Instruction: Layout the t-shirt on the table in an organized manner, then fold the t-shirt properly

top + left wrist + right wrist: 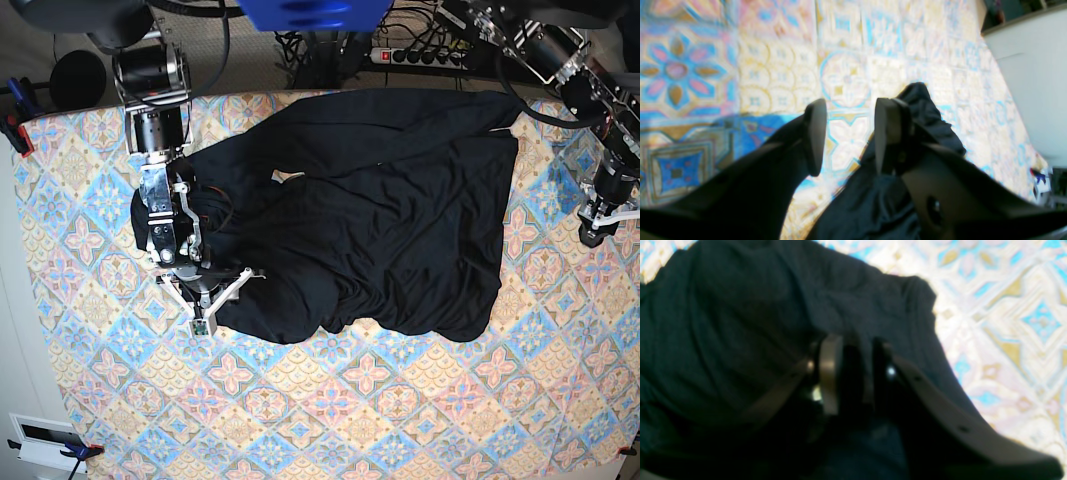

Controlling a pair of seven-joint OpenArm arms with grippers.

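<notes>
Black gripper fingers fill the bottom of both wrist views. In the left wrist view the left gripper (848, 136) stands parted with nothing between its jaws, only patterned cloth showing through the gap, while a crumpled tip of the t-shirt (923, 113) bunches behind and below the finger on the right of the frame; whether fabric touches that finger's outer side is hard to tell. In the right wrist view the right gripper (853, 373) hangs over dark fabric with a narrow gap between its jaws, but the blur and the black-on-black make it impossible to tell whether it pinches cloth or has let go. From the base view, the t-shirt (380, 210) lies across the upper middle of the counter (350, 420), spread wide but far from tidy: the edge at the upper right of the frame runs fairly straight, the lower edge is wavy and rolled under, and the part at the left of the frame is heaped in folds around the right gripper (200, 300), which sits on or just above that bunched fabric. The left gripper (600, 225) is at the far right edge of the frame, apart from the main body of the shirt. As a judgement, the laying-out stage is only partly done: the body is opened up, yet the bunched left side and lower hem need smoothing and the sleeves cannot be made out clearly. No fold has been started, so all of the folding is left.
</notes>
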